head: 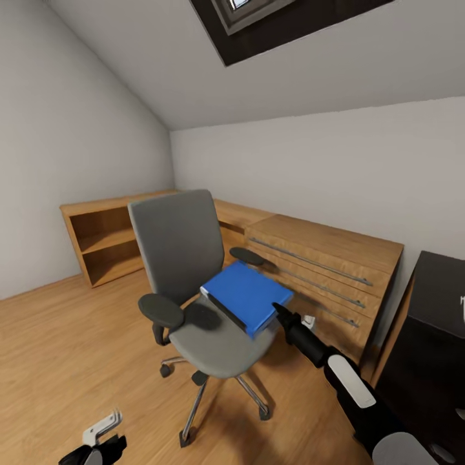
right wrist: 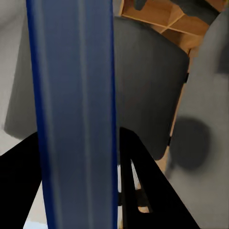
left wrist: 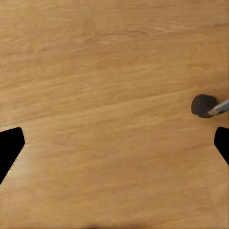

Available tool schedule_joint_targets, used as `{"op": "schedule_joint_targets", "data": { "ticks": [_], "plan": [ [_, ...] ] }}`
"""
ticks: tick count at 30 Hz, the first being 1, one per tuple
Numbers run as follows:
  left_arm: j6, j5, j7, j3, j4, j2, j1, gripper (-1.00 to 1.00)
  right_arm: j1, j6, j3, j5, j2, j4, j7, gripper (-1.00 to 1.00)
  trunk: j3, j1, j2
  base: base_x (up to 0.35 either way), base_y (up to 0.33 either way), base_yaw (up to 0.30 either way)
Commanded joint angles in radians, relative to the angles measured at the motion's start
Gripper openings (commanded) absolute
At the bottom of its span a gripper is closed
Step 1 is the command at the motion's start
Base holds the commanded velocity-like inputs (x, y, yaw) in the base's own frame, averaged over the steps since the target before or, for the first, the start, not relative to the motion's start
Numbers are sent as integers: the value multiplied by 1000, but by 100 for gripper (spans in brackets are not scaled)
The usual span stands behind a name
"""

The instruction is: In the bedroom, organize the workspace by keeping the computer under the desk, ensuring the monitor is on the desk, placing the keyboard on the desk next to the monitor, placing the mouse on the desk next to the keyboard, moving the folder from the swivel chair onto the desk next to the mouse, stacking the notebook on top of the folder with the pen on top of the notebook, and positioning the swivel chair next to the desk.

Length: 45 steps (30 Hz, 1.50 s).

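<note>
Head view, left to right: our left gripper (head: 97, 442) hangs low over the wood floor (head: 58, 349), jaws spread wide, holding nothing. Swivel chair (head: 194, 284) mid-room, blue folder (head: 247, 296) tilted over its seat. Right gripper (head: 279, 312) is at the folder's near edge, fingers either side, seemingly clamped. We judge the folder light, thin, stiff, slippery; grip the edge deep.

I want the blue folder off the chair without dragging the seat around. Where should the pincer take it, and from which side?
Take the folder by its thin near edge, the one overhanging the seat of the swivel chair toward the right pincer. Come in level from that open front-right side; the backrest and armrests block the others, and the flat shape suits an edge pinch.
</note>
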Motion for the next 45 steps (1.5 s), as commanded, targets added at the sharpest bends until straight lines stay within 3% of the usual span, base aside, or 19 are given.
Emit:
{"op": "schedule_joint_targets", "data": {
  "ticks": [1, 2, 5, 10, 13, 17, 18, 19, 22, 24, 29, 35, 37, 38, 42, 43, 45],
  "plan": [
    [-44, 9, 7, -23, 44, 0, 0, 100, 0, 2, 2, -7, -6, -15, 1, -100, 2, -4, 7, 0, 0, 0],
    [-109, 7, 7, -47, 117, 1, 0, 100, 1, 1, 2, -7, -10, -46, 0, -100, 5, -8, 14, 0, 0, 0],
    [-170, 6, 6, -66, 180, 1, 0, 100, 3, 0, 2, -6, -14, -110, -3, -100, 15, -19, 35, -91, 0, 0],
    [-198, 6, 6, -74, 211, 1, 0, 100, 21, -52, 1, -5, -22, -213, -38, -100, 30, -39, 70, -286, 0, 0],
    [-202, 6, 6, -76, 215, 1, 0, 100, 75, -111, 1, -5, -36, -331, -69, -100, 40, -50, 91, -332, 0, 0],
    [-203, 6, 6, -76, 218, 1, 0, 100, 135, -133, 1, -5, -44, -481, -182, -100, 52, -65, 119, -337, 0, 0],
    [-203, 5, 6, -77, 218, 1, 0, 100, 153, -136, 1, -6, -45, -532, -282, -100, 55, -69, 126, -176, 0, 0],
    [-203, 5, 6, -77, 219, 1, 0, 100, 157, -136, 1, -8, -45, -549, -335, -100, 59, -73, 133, -113, 0, 0],
    [-203, -5, 4, -88, 230, 0, 0, 100, 163, -135, 1, -10, -46, -587, -406, -100, 68, -85, 154, -65, 0, 0],
    [-207, -31, -2, -131, 273, -2, 0, 100, 170, -132, 1, -12, -47, -628, -440, -100, 74, -92, 168, -22, 0, 0],
    [-280, -54, -16, -175, 339, -19, 0, 100, 179, -128, 1, -14, -51, -654, -453, -100, 90, -111, 203, -5, 0, 0],
    [-299, -56, -17, -179, 346, -22, 0, 100, 181, -129, -6, -21, -79, -656, -427, -100, 109, -134, 245, 0, 0, 0],
    [-301, -56, -17, -180, 347, -22, 0, 100, 181, -128, -17, -36, -82, -657, -419, -100, 115, -142, 259, 0, 0, 0],
    [-301, -56, -17, -180, 349, -22, 0, 100, 181, -132, -25, -70, -84, -657, -397, -100, 118, -146, 266, 0, 0, 0],
    [-301, -58, -17, -182, 366, -23, 0, 100, 185, -130, -26, -85, -85, -657, -348, -100, 131, -161, 294, 0, 0, 0],
    [-305, -73, -30, -182, 443, -22, 0, 100, 187, -135, -47, -90, -86, -656, -338, -100, 134, -165, 301, 0, 0, 0],
    [-306, -91, -33, -181, 449, -23, 0, 100, 187, -135, -57, -90, -86, -656, -339, -100, 140, -173, 315, 0, 0, -15]
  ]
}}
